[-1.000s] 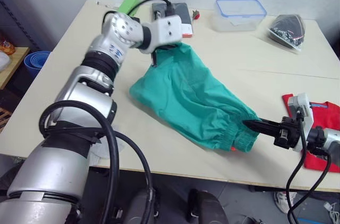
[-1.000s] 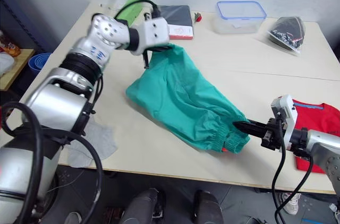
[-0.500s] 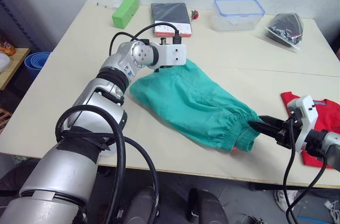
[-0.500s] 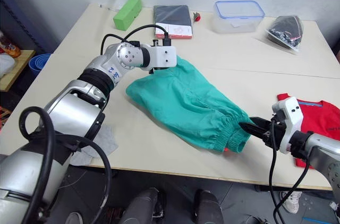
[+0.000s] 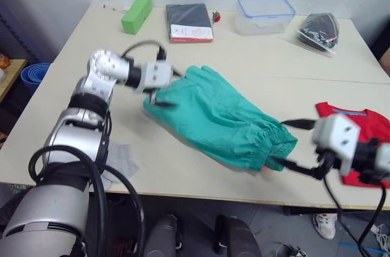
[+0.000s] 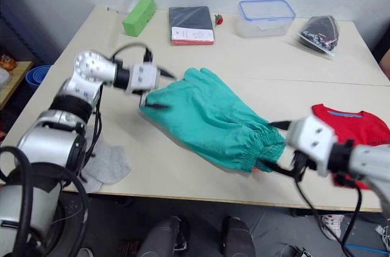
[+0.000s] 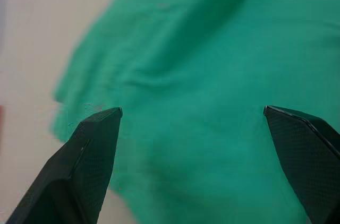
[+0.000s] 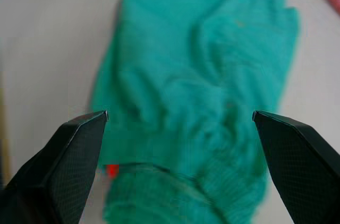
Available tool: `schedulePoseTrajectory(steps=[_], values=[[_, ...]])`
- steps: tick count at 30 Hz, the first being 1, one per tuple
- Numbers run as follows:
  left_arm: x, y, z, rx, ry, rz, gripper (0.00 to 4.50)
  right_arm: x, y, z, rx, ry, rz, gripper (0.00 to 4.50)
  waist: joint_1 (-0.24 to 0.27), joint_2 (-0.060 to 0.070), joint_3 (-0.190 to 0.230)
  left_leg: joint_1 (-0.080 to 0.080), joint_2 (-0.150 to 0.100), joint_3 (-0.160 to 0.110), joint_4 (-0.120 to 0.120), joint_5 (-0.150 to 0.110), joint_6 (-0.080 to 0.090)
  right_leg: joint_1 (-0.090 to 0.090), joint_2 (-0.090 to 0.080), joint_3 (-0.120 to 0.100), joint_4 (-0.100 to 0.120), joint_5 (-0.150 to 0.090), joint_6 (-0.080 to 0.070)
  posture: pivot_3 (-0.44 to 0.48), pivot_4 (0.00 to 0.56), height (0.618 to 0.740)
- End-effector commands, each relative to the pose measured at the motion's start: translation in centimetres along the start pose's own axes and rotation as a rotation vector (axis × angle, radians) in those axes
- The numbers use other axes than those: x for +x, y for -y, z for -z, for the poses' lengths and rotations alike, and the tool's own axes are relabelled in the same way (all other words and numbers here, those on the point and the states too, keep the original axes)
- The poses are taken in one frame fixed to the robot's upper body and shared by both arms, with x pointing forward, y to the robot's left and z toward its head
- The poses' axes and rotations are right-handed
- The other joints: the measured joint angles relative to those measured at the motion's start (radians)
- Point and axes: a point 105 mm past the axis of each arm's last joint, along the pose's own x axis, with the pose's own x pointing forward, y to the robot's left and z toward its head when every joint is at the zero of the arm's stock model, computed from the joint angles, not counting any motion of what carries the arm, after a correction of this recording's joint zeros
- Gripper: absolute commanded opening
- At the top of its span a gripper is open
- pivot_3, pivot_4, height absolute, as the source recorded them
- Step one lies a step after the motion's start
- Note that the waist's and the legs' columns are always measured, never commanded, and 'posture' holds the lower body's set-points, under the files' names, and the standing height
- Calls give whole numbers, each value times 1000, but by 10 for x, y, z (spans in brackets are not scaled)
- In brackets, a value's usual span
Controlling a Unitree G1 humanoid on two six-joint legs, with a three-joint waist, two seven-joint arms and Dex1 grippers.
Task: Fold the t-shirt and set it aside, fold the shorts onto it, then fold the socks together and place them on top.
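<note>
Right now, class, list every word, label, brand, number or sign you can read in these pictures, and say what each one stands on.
No text can be read in these pictures.
The dark book has a white and red label strip along its near edge; any print on it is too small to read.
The t-shirt, the shorts and the green block show no lettering.

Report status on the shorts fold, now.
Left pincer open at far end of the teal-green fabric shorts. Right pincer open at gathered waist. Shorts lie loose on table, nothing gripped. Nothing in the way.
</note>
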Motion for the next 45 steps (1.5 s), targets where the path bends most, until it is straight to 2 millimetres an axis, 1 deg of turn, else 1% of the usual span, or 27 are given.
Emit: schedulePoseTrajectory(steps=[1,4,8,13,17,20,22,24,32,34,36,38,39,40,45], values=[[-10,-5,-6,151,-49,7,4495,13,-19,7,-165,-49,-60,4456,5,0,0,0,0,0,1,0,0,0,0,0,0,0,0,0,150,740],[-2,0,0,188,-78,5,4495,27,-20,19,-234,-85,-9,4456,6,-1,0,-1,-1,0,3,-1,2,1,-2,0,1,0,0,0,150,740],[5,9,8,218,-126,36,4495,38,-22,32,-362,-150,11,4456,3,-1,0,-1,-2,0,6,-2,3,2,-3,1,2,1,1,0,150,740],[6,13,9,173,-111,75,4495,49,-16,42,-381,-183,74,4456,0,-1,-1,0,-1,0,6,-2,3,2,-2,1,3,1,1,0,150,740],[-6,7,-4,73,-21,96,4495,52,-10,50,-362,-207,113,4456,-1,-1,-1,0,0,0,8,-2,3,2,-2,0,4,1,1,0,150,740],[-16,15,0,73,-40,164,4495,52,-11,54,-344,-211,114,4456,-5,-2,-1,0,0,0,9,-2,3,2,-1,1,4,1,1,0,150,740],[-17,18,5,109,-78,166,4495,53,-11,56,-342,-212,114,4456,-6,-2,-1,1,0,0,9,-2,3,3,-1,1,4,1,1,0,150,740],[-15,20,11,142,-122,156,4495,53,-11,57,-342,-213,115,4456,-7,-3,-2,1,0,0,9,-2,3,3,-1,1,4,1,1,0,150,740],[5,18,27,188,-219,60,4495,53,-4,57,-330,-213,130,4456,-2,-5,-3,4,0,0,9,-2,3,6,-2,2,5,1,1,0,150,740],[8,18,30,185,-236,49,4098,53,-3,57,-328,-213,130,4082,2,-5,-4,7,0,0,9,-3,3,8,-3,2,4,1,1,0,150,740],[9,17,32,188,-246,45,3604,53,-3,57,-324,-212,129,3552,3,-5,-4,9,0,0,9,-4,4,9,-4,3,4,1,1,0,150,740],[10,18,33,191,-253,42,2929,54,-4,57,-319,-210,127,2765,3,-5,-4,9,-1,0,9,-4,4,9,-9,4,3,1,1,0,150,740],[10,18,33,191,-255,41,2664,54,-4,57,-317,-209,125,2458,3,-5,-4,9,-1,0,9,-4,4,8,-9,4,4,1,1,0,150,740],[10,18,34,190,-255,43,2287,54,-4,58,-315,-208,124,2072,3,-5,-4,9,-1,0,9,-5,4,8,-9,4,4,1,1,0,150,740],[11,26,31,169,-223,93,683,53,-5,58,-310,-191,96,352,2,-5,-4,8,-1,1,9,-5,4,8,-9,3,4,1,1,0,150,740]])
